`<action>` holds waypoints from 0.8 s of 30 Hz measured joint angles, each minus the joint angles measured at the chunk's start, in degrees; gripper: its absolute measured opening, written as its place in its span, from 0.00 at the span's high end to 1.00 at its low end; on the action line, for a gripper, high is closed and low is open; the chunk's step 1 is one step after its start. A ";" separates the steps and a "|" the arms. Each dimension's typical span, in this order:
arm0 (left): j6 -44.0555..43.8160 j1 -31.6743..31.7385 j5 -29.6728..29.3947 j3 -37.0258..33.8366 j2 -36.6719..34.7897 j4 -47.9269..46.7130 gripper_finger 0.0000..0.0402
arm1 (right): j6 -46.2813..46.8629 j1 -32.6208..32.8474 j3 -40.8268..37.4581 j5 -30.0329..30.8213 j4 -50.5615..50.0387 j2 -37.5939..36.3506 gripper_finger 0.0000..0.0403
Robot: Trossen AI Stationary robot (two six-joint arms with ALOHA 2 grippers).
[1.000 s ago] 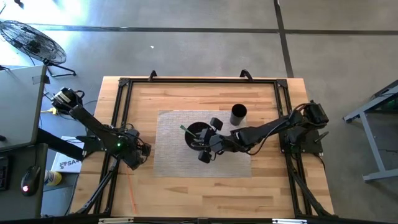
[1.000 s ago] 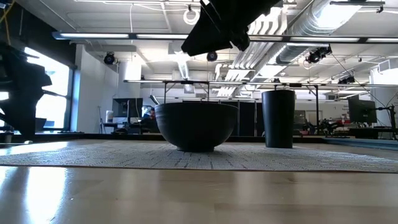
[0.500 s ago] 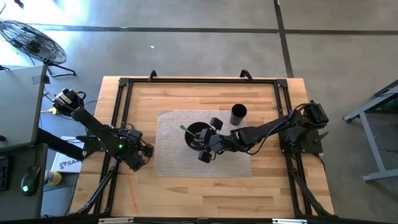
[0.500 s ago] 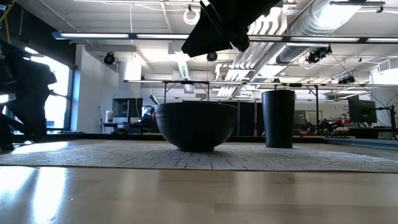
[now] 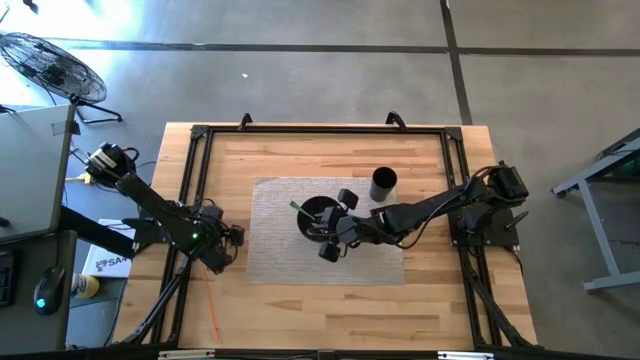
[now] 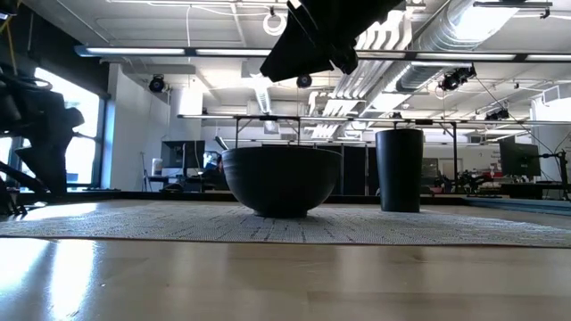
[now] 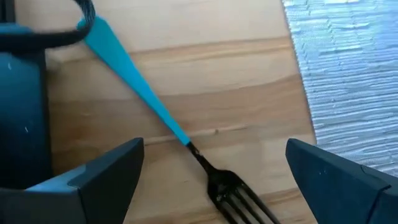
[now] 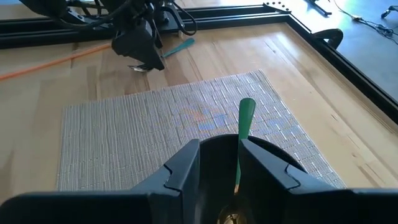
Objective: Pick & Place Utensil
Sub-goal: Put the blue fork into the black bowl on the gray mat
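Wood makes up the surface (image 5: 420, 155), which is carrying a grey mat (image 5: 275, 215) at its middle. On the mat, a dark bowl (image 5: 314, 214) is sitting near the centre, and a dark cup (image 5: 384, 183) is standing upright near it, apart from it.

Reaching in from the right side, the right arm is holding the right gripper (image 8: 219, 163) over the bowl. Its fingers (image 8: 184, 168) are clenched on a green utensil (image 8: 243, 138), whose handle is rising out between them while its lower end is dipping inside the bowl.

At the left edge of the surface, off the mat, the left gripper (image 7: 214, 186) is hanging low over the bare wood. Its fingers (image 7: 102, 180) are spread wide apart and are grasping nothing. Between them, a fork (image 7: 155, 121) with a blue handle and dark tines is lying flat on the wood, just beside the mat's edge, its handle pointing away from the mat. In the right wrist view the same fork (image 8: 175, 48) is showing just beyond the left gripper (image 8: 140, 46).
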 joint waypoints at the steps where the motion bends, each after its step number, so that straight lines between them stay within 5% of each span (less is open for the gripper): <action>1: -0.43 0.02 0.45 0.00 0.48 0.39 0.05 | 0.03 0.00 0.00 -0.02 0.00 0.00 0.74; 24: 2.86 4.53 2.85 -0.53 3.72 3.67 0.53 | 0.04 0.00 0.00 -0.55 -0.02 0.00 0.74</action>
